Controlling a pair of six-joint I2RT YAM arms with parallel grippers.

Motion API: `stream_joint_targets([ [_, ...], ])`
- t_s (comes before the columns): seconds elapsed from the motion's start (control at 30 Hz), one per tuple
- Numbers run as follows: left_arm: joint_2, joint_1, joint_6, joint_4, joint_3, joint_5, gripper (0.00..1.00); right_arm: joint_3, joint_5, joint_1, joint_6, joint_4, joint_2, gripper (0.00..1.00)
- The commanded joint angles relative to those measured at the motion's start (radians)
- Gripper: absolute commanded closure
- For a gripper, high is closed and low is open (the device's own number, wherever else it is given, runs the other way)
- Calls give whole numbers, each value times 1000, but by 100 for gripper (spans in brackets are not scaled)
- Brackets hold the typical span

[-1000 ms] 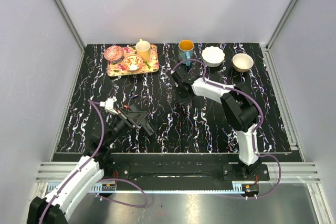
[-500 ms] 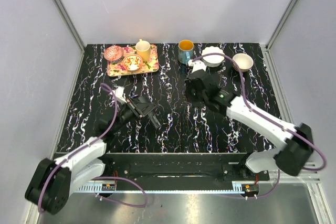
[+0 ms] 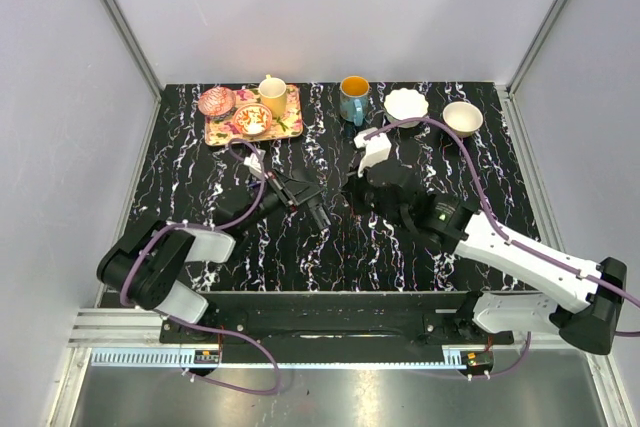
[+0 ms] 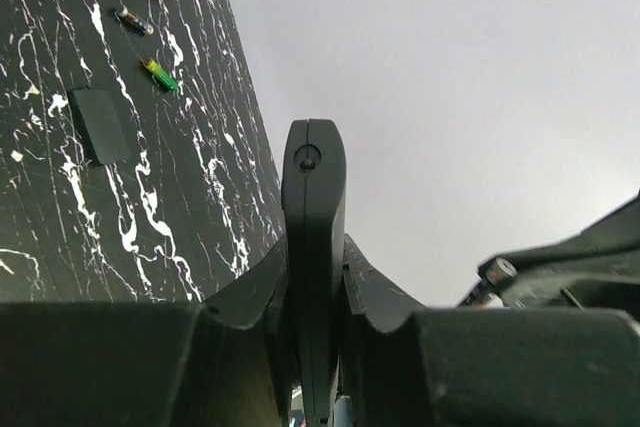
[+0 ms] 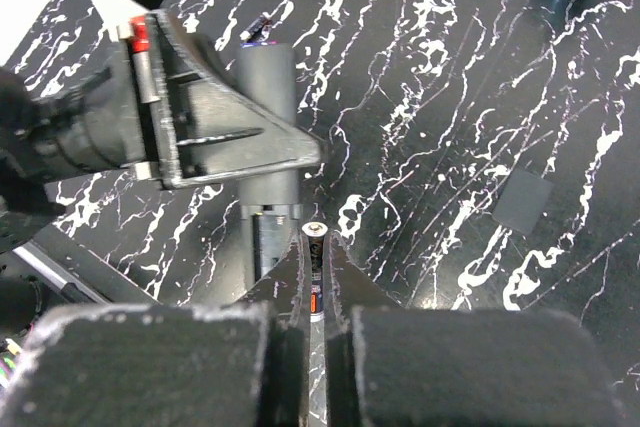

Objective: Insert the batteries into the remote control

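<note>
Insertion stage, by my reading: left gripper (image 4: 315, 292) clamped on remote control (image 4: 313, 187) mid-table, right gripper (image 5: 314, 282) pinching one battery (image 5: 314, 239) just beside its open compartment (image 5: 270, 242), next needing alignment and a push home; right wrist view alone shows that compartment, left wrist view two loose batteries (image 4: 160, 74) and cover (image 4: 100, 125) on table (image 4: 60, 207).

Dark remote (image 5: 267, 87), back open, with one battery (image 5: 313, 247) just beside it.

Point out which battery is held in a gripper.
The battery pinched in the right gripper; the green battery and dark battery lie loose on the table.
</note>
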Motion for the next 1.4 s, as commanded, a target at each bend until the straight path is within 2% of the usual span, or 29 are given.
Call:
stream_joint_targets([
  [0.0,42,-23,-69,358,68,3,100,1,5,31,-56,85,-21,100],
  [0.3,69,-34,-103,356,109,3,100,-3,-21,62,-91,128,31,100],
  [0.9,60,-56,-137,339,122,-16,100,-31,39,102,-99,203,117,100],
  [1.37,42,-59,-132,339,111,-27,100,-63,63,104,-84,209,120,100],
])
